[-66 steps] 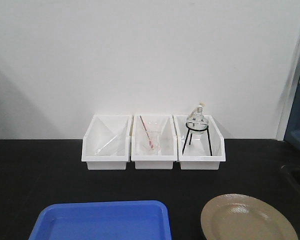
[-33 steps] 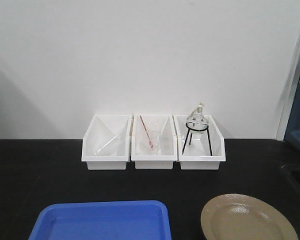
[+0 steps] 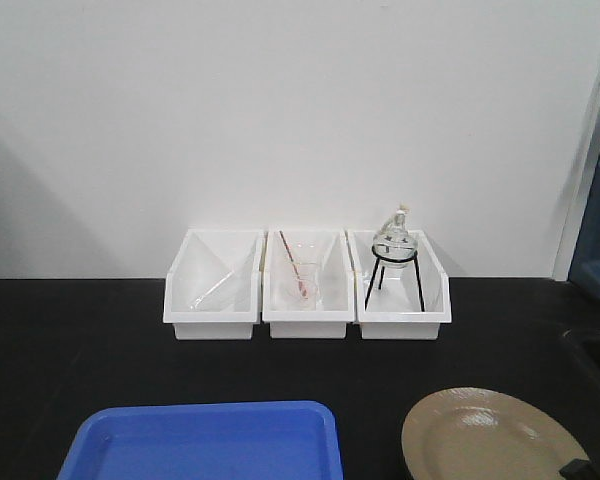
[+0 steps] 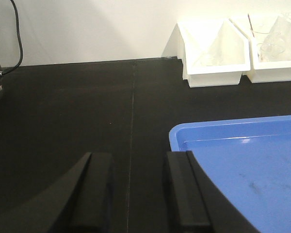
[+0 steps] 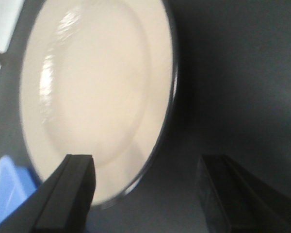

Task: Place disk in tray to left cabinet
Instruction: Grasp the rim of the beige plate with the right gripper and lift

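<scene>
Our right hand (image 5: pixel 145 194), spread wide and empty, hangs over the rim of the disk (image 3: pixel 495 437), lying on the black surface (image 3: pixel 80 340) beside the tray (image 3: pixel 205 440), so we judge we are reaching and must next lower and grip that rim.

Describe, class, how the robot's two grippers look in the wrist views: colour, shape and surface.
Left gripper: two matte black fingers with flat inner faces and outer edges that curve outward toward the base. Right gripper: likewise black, blocky fingers with squared tips, though this view is blurred. No markings, cables or sleeves show on either.
</scene>
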